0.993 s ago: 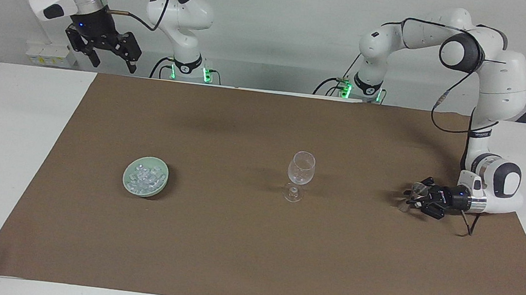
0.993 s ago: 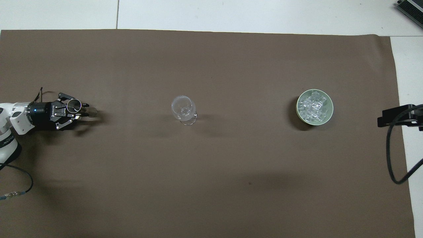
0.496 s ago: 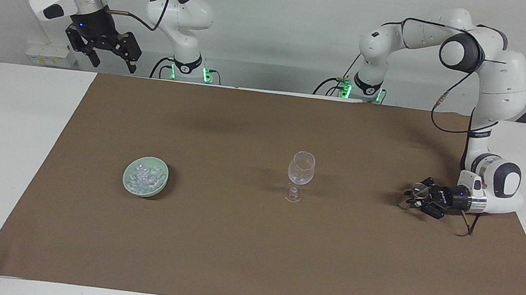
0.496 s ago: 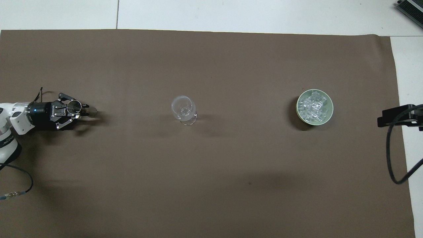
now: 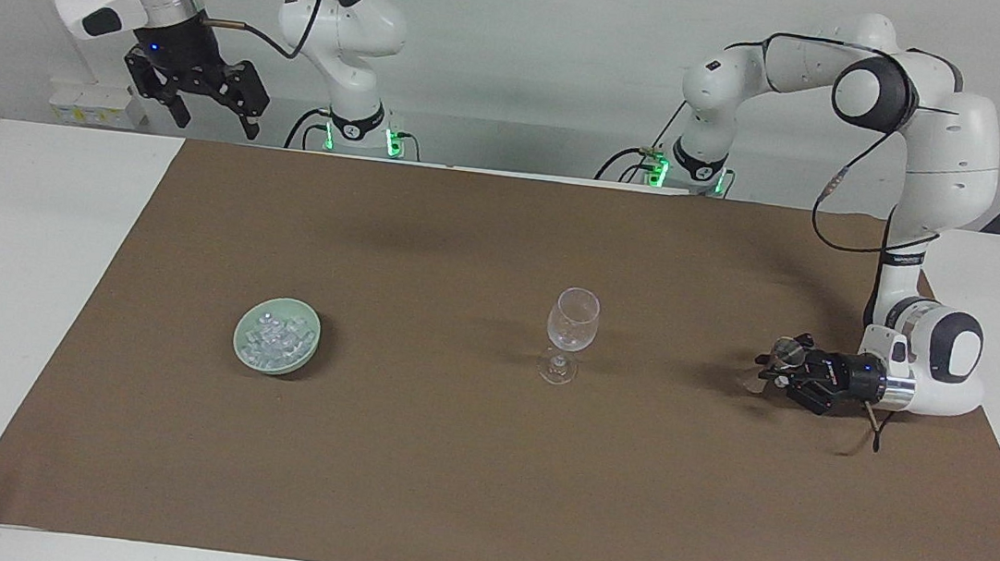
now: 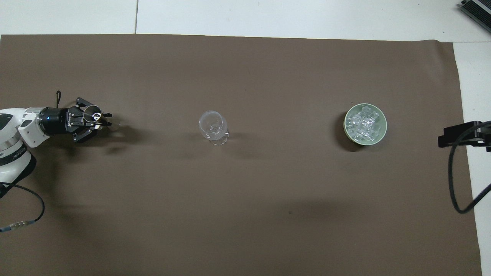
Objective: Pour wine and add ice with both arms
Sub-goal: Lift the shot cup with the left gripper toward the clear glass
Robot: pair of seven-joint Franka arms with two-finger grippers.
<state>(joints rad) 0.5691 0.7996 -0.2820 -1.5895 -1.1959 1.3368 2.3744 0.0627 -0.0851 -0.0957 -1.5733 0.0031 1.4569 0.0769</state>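
Note:
An empty clear stemmed wine glass stands upright mid-mat; it also shows in the overhead view. The ice fills a pale green bowl toward the right arm's end; the ice and bowl show from above too. My left gripper lies low over the mat at the left arm's end, pointing at the glass. It is shut on a small clear cup, also seen from above. My right gripper waits open, raised high near its base.
A brown mat covers most of the white table. A cable trails on the mat by the left arm. A black part of the right arm and its cable show at the overhead view's edge.
My left gripper with the small clear cup has shifted a little toward the wine glass and lifted slightly. The right arm, glass and bowl have not moved.

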